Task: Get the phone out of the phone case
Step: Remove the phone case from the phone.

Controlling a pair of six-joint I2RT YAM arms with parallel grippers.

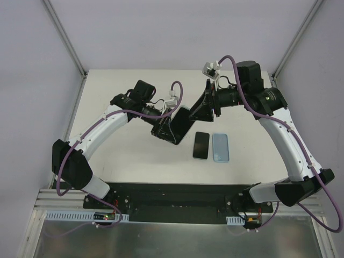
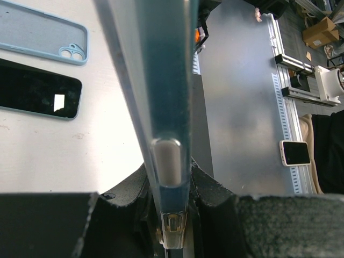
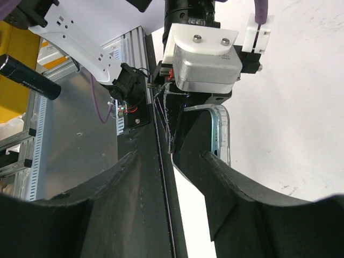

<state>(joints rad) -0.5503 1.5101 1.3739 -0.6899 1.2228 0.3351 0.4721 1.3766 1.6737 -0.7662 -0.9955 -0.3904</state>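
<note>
Glossy teal plastic rims the cased phone, a thin dark slab with rounded corners, held tilted above the matte white table. The left gripper clamps one end tight. The right gripper stands half apart at the other end; whether it touches I cannot tell.

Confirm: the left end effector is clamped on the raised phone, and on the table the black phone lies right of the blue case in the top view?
Wrong side: the top external view shows the black phone left of the blue case. The left end effector is indeed clamped on the raised phone.
</note>
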